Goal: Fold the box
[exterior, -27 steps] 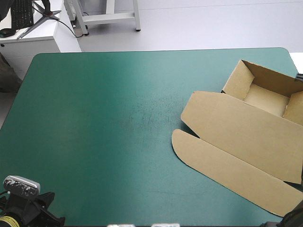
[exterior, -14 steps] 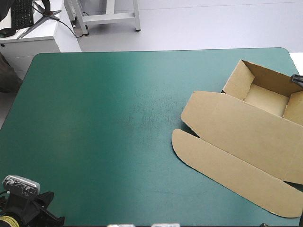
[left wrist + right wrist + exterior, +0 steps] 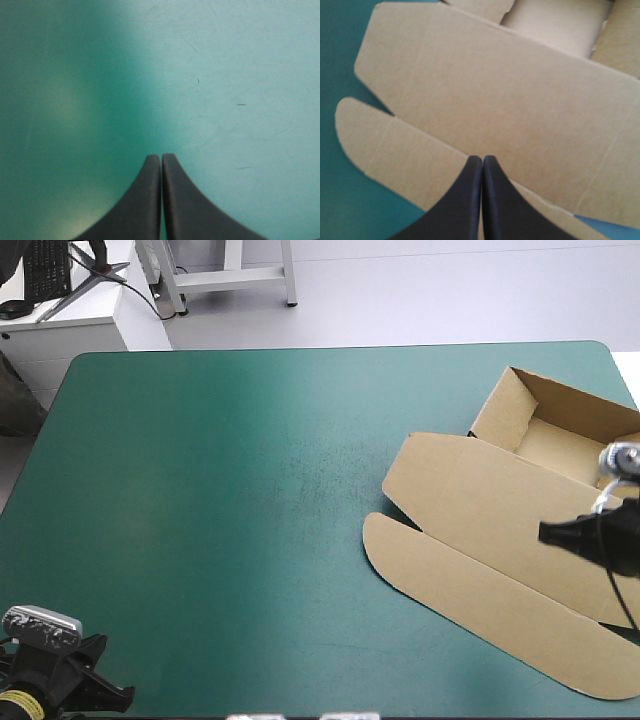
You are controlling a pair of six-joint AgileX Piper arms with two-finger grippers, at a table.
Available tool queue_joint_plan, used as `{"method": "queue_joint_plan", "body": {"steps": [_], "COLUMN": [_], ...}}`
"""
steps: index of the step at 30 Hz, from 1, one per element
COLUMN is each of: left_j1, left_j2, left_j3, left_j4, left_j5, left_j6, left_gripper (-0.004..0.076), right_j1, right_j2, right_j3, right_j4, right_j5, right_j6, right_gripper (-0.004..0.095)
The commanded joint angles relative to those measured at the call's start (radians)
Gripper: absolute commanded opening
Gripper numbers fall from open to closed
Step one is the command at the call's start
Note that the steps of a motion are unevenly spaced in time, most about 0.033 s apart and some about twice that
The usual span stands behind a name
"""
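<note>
The right gripper [image 3: 548,531], barely in view just before, is now brought over the flat lid [image 3: 470,490] of the brown box [image 3: 505,418] at the right side of the table [image 3: 220,490], fingers [image 3: 470,200] pressed together and empty, like the left gripper [image 3: 161,157]; it is probably on its way back to rest.

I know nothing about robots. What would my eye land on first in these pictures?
The brown box stands out first: an open tray with its lid lying flat, on the right side of the teal-green table. Next comes the right gripper, shut to a black point and poised over that lid. The left gripper, also shut, sits at the near left corner over bare cover.
</note>
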Motion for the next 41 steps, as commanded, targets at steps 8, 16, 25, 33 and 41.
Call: {"method": "queue_joint_plan", "body": {"steps": [8,16,25,33,41], "left_j1": [-0.005,-0.005,-0.005,-0.005,-0.005], "left_j2": [0.013,0.013,0.013,0.013,0.013], "left_j3": [0.024,0.024,0.024,0.024,0.024], "left_j4": [-0.001,-0.016,-0.016,-0.016,-0.016], "left_j5": [-0.136,-0.113,-0.113,-0.113,-0.113], "left_j6": [-0.01,-0.008,-0.008,-0.008,-0.008], "left_gripper": [-0.001,-0.001,-0.001,-0.001,-0.001], "right_j1": [0.039,0.039,0.039,0.039,0.039], "right_j2": [-0.382,-0.569,-0.604,-0.604,-0.604], "right_j3": [0.399,0.632,0.671,0.671,0.671], "right_j4": [0.069,0.069,0.069,0.069,0.069], "right_j5": [-0.097,-0.225,-0.224,-0.224,-0.224], "right_j6": [-0.123,-0.185,-0.188,-0.177,-0.177], "right_gripper": [-0.0015,-0.0015,-0.0015,-0.0015,-0.0015]}}
